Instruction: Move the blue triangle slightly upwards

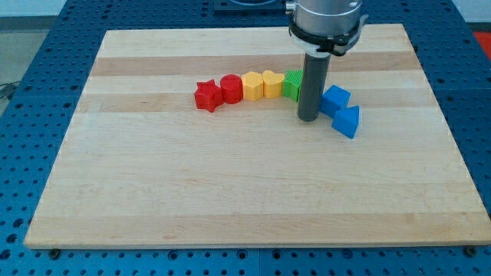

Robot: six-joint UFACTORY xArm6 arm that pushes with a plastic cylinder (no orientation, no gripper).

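Bright, even light over a pale worktop (253,192)

Soft overhead light leaves only faint, short shadows at my tip (308,120) and close under the blocks beside it; focus is sharp throughout, without glare or visible edge distortion.

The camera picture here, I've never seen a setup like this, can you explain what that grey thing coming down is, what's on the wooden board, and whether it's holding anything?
There is one picture, from a single camera looking down at an angle onto a wooden board resting on a blue table. The grey thing at the view's top is the end of a robot arm. It has no hand, only a straight dark rod. The rod's lower end, my tip, slides on the board and pushes blocks, so nothing is held.

On the board, from the view's left, lies a row: a red star, a red cylinder, a yellow block, a yellow heart and a green block partly hidden by the rod. To the right of the tip sit a blue block and, below it, the blue triangle.
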